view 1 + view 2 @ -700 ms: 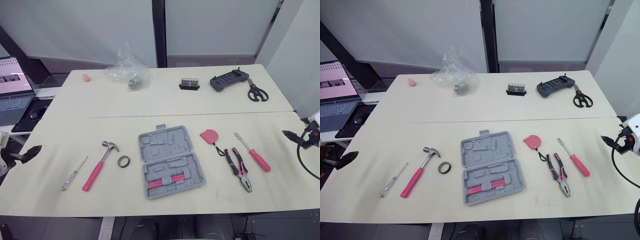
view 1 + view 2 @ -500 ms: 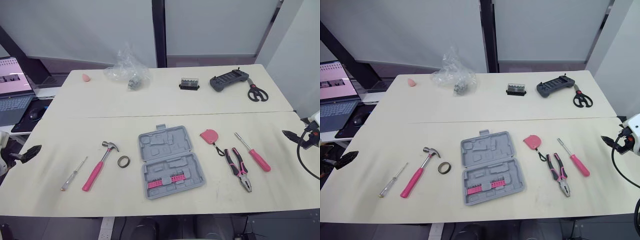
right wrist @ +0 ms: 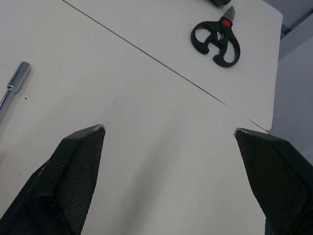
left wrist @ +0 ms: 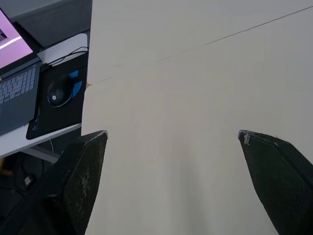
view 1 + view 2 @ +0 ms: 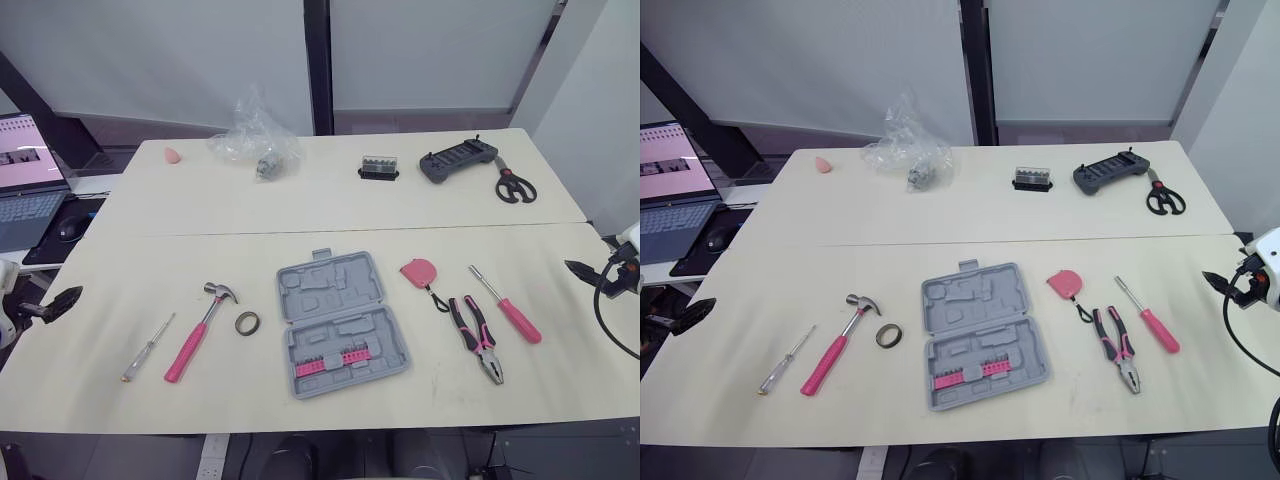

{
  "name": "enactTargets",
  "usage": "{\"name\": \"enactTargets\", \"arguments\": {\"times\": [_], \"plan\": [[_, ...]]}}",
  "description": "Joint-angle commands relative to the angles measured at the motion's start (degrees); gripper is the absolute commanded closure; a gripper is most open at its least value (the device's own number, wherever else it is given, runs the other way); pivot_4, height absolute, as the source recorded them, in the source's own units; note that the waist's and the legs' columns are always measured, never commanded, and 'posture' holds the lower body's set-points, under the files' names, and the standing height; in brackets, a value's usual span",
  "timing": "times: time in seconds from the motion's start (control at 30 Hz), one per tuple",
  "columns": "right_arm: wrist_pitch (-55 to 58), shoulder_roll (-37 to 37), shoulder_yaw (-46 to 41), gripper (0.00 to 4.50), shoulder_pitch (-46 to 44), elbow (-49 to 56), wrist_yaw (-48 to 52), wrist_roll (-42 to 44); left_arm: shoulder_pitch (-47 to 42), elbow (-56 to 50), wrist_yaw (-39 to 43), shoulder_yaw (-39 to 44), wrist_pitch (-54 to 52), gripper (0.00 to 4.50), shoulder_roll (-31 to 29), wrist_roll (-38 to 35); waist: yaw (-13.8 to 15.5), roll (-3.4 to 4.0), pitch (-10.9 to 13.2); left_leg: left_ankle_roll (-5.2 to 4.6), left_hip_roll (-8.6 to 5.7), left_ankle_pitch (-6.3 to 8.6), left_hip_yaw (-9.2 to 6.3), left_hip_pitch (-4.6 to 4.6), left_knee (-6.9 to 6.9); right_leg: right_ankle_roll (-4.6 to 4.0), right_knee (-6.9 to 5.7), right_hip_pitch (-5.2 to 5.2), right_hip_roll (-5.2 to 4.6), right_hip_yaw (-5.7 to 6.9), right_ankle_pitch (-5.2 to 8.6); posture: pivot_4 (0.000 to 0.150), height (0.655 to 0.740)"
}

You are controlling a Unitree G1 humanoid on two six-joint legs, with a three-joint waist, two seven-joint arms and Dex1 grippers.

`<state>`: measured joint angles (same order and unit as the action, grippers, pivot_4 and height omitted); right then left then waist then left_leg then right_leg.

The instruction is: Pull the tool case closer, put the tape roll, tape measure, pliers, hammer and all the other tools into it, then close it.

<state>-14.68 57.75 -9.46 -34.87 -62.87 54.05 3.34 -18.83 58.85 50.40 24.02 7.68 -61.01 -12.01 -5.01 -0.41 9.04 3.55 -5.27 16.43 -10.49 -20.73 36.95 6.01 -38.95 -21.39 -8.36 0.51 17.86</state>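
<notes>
The grey plastic tool case (image 5: 340, 322) lies open in the middle of the pale table (image 5: 130, 280). The black left gripper (image 4: 172, 134) and black right gripper (image 3: 168, 129) are spread wide, holding nothing.

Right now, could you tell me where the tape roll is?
Left eye view: the tape roll lies left of centre, between the hammer and the open tool case.

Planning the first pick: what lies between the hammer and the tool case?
The tape roll lies between hammer and tool case, seen in both eye views.
</notes>
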Motion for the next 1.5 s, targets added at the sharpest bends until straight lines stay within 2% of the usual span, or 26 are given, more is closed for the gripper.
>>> {"name": "enactTargets", "arguments": {"times": [0.03, 0.5, 0.7, 0.77, 0.87, 0.93, 1.0, 1.17, 1.27, 1.3, 1.4, 1.5], "plan": [[-1.04, 1.25, -0.7, 0.0, -0.58, 0.51, -0.44, 0.02, -0.8, 0.21, -0.42, 0.02, 0.87, 0.04, -1.37, 0.25, -0.02, 0.0, 0.0, 0.0, 0.0, 0.0, 0.0, 0.0, 0.0, 0.0, 0.0, 0.0, 0.0, 0.0, 0.0, 0.15, 0.74], [-0.88, 0.84, 0.76, 0.0, -1.86, 1.39, -1.14, -1.58, -0.63, -1.15, 1.3, 0.74, 0.27, 0.04, -1.54, -0.96, -0.04, 0.0, 0.0, 0.0, 0.0, 0.0, 0.0, 0.0, 0.0, 0.0, 0.0, 0.0, 0.0, 0.0, 0.0, 0.15, 0.74], [0.19, -1.48, 4.46, 0.0, -1.89, 12.64, 4.81, -1.95, 0.42, -14.04, 8.48, 0.25, -6.55, 0.04, -0.74, -5.05, -0.09, 0.0, 0.0, 0.01, 0.04, 0.0, -0.01, -0.03, 0.03, 0.0, -0.03, -0.02, 0.02, 0.01, 0.0, 0.15, 0.74], [0.95, -3.06, 7.91, 0.36, -0.92, 19.61, 7.01, -3.33, 0.96, -23.31, 11.38, -1.87, -10.49, 0.0, 0.4, -6.68, -0.04, 0.0, 0.0, 0.01, 0.06, -0.01, -0.02, -0.04, 0.05, 0.0, -0.03, -0.01, 0.03, 0.02, 0.0, 0.15, 0.74], [5.04, -6.3, 11.81, 1.19, 0.03, 29.98, 9.65, -3.25, 3.69, -37.42, 11.21, -5.69, -16.26, 0.56, 2.59, -6.99, 0.04, 0.0, 0.0, 0.01, 0.07, -0.01, -0.04, -0.07, 0.09, 0.0, -0.03, 0.0, 0.03, 0.01, 0.0, 0.15, 0.74], [9.52, -8.93, 14.28, 1.91, 0.1, 36.77, 10.34, -3.45, 6.17, -46.74, 10.35, -8.14, -20.15, 1.16, 4.26, -7.26, -0.03, 0.0, 0.0, 0.01, 0.08, -0.01, -0.02, -0.08, 0.08, -0.01, -0.02, -0.02, 0.03, -0.02, -0.01, 0.15, 0.74], [14.04, -11.11, 16.76, 2.32, 0.11, 42.6, 11.14, -3.89, 8.26, -54.6, 9.06, -10.4, -23.77, 1.76, 5.79, -7.24, -0.04, 0.0, 0.0, 0.01, 0.09, 0.0, -0.03, -0.13, 0.08, -0.02, -0.02, -0.06, 0.03, -0.03, -0.02, 0.15, 0.74], [17.41, -13.31, 24.34, 3.28, 0.08, 51.47, 12.8, -9.08, 14.53, -64.78, 6.77, -18.67, -24.17, 3.39, 6.32, 0.83, 0.44, -0.04, 0.02, 0.02, 0.07, 0.0, -0.13, -0.21, 0.05, -0.06, 0.0, -0.13, 0.04, -0.01, -0.04, 0.15, 0.74], [17.86, -13.74, 27.36, 3.77, -0.29, 53.15, 13.17, -11.56, 15.68, -68.04, 4.41, -20.81, -26.82, 4.3, 8.89, 1.16, 1.09, -0.05, 0.03, 0.01, 0.07, 0.0, -0.12, -0.21, 0.05, -0.06, 0.04, -0.12, 0.06, -0.02, -0.03, 0.15, 0.74], [18.0, -13.97, 28.16, 3.93, -0.39, 53.32, 13.39, -12.04, 15.77, -68.88, 3.88, -21.47, -27.73, 4.5, 9.71, 1.2, 1.36, -0.06, 0.03, 0.01, 0.07, 0.0, -0.12, -0.21, 0.07, -0.06, 0.04, -0.12, 0.07, -0.03, -0.03, 0.15, 0.74], [15.9, -14.34, 30.7, 4.49, -0.91, 51.8, 13.14, -14.79, 15.72, -70.77, 2.45, -23.78, -30.15, 4.5, 11.98, 1.49, 1.93, -0.07, 0.03, 0.01, 0.1, 0.0, -0.16, -0.2, 0.07, -0.06, 0.03, -0.11, 0.12, -0.02, -0.03, 0.15, 0.74], [13.86, -15.09, 32.59, 4.49, -1.71, 49.69, 12.69, -16.94, 15.8, -71.15, 1.74, -26.28, -30.9, 4.5, 12.78, 3.27, 2.13, -0.07, 0.04, 0.02, 0.09, 0.0, -0.15, -0.2, 0.08, -0.06, 0.04, -0.1, 0.12, -0.04, -0.03, 0.15, 0.74]]}}
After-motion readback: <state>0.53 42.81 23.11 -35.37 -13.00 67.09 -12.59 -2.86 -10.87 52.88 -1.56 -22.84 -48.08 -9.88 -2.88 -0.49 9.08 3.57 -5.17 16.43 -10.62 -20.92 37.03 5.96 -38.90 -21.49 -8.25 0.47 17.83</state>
